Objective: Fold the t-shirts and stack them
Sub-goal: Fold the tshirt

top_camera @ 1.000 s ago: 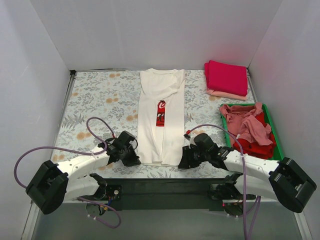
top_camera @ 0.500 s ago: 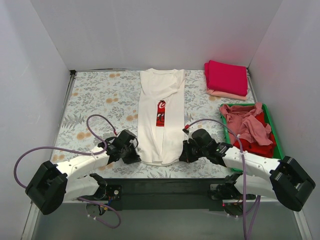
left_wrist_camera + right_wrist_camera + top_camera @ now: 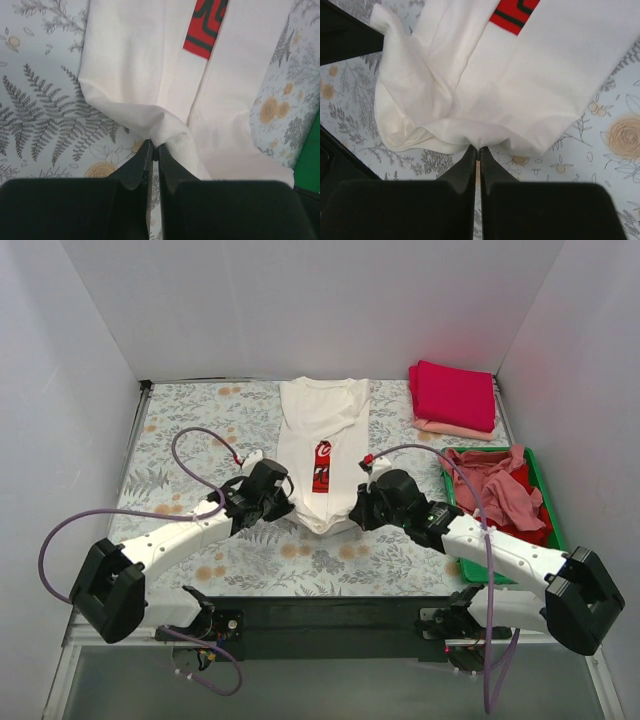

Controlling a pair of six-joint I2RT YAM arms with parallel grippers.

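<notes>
A cream-white t-shirt [image 3: 322, 430] with a red logo print [image 3: 322, 465] lies lengthwise in the middle of the table, sides folded in. My left gripper [image 3: 283, 504] is shut on its near left hem corner [image 3: 165, 135]. My right gripper [image 3: 357, 512] is shut on its near right hem [image 3: 485, 137]. Both hold the hem lifted and carried toward the logo. A folded magenta shirt [image 3: 453, 394] lies on a pale pink one [image 3: 452, 428] at the far right. Dusty-pink [image 3: 492, 487] and red [image 3: 520, 538] shirts lie crumpled in the tray.
The green plastic tray [image 3: 549, 508] stands at the right edge. The floral tablecloth [image 3: 190, 440] covers the table. White walls enclose the back and sides. Purple cables loop over both arms.
Both grippers have moved away from the near edge toward the far side, carrying the shirt's bottom hem up the table. The shirt's lower part now bunches below the logo.
</notes>
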